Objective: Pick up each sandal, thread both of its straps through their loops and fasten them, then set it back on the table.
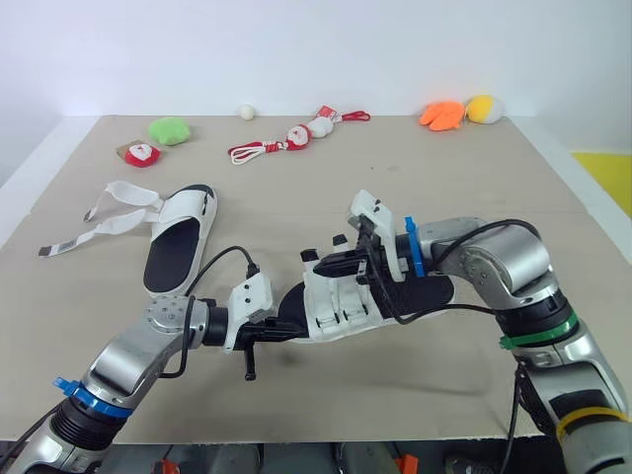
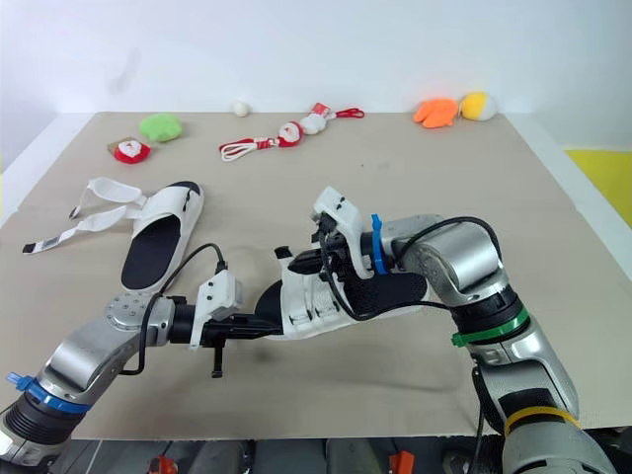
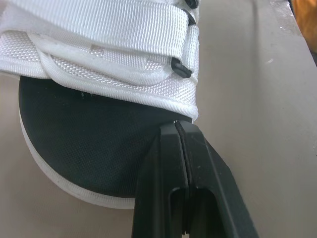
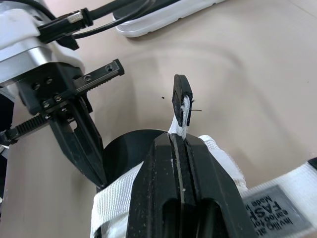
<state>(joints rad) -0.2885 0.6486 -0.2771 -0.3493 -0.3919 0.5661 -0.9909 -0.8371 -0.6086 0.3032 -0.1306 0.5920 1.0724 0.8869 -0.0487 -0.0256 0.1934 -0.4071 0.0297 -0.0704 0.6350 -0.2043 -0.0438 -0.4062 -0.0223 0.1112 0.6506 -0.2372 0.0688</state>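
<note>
We have the sandal (image 1: 341,308) at the table's (image 1: 494,178) near middle, its length running side to side between our arms: left gripper (image 3: 178,126) pinched shut on the toe (image 3: 74,148), right gripper (image 4: 179,141) clamped on the strap end (image 4: 181,101), which points toward the left one.

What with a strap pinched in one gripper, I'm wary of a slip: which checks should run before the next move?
1. Left gripper shut on the held sandal at its sole edge: ok.
2. Right gripper shut on the strap end: ok.
3. Strap end already threaded: cannot tell.
4. Second sandal with straps fastened: not ok, they lie loose on the table.
5. Bare table near the held sandal for setting it down: ok.
</note>
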